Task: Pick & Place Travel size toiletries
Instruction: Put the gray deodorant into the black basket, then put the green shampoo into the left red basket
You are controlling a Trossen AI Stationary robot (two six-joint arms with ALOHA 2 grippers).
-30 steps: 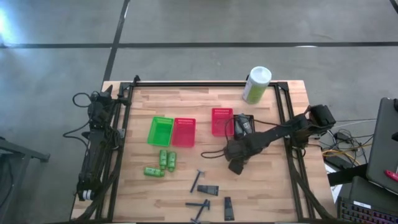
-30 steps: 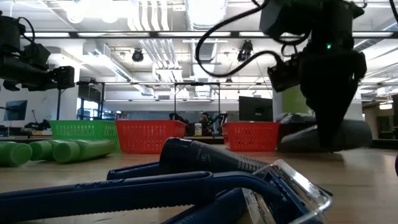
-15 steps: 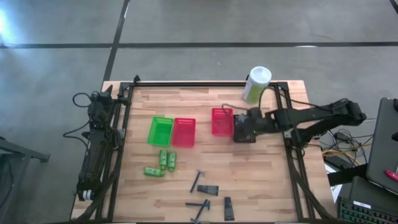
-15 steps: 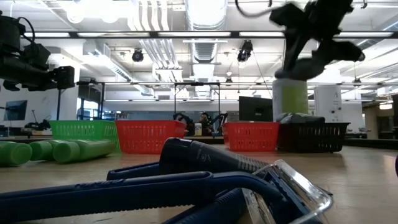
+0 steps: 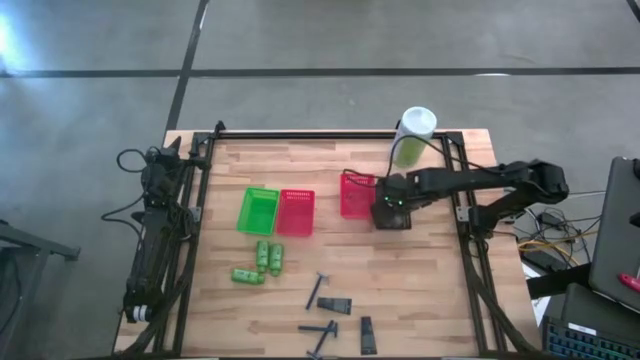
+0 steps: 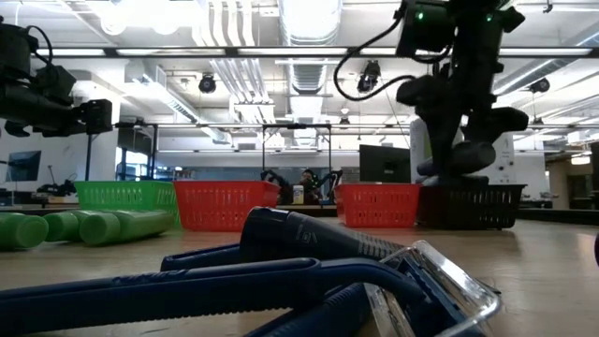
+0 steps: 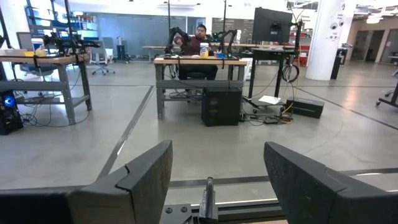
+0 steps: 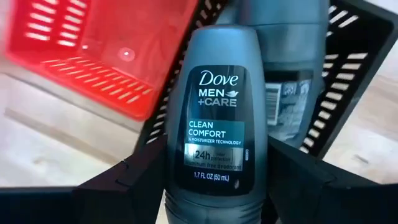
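The right gripper [image 8: 214,186] clasped a grey Dove deodorant [image 8: 217,118] above the black basket [image 5: 392,213], where another grey container [image 8: 292,81] lay. The left gripper [image 7: 214,180] waited with fingers spread at the table's [image 5: 420,290] left edge.

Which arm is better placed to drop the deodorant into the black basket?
The right. Its gripper already holds the grey Dove deodorant directly over the black basket, while the left arm is parked along the table's left edge.
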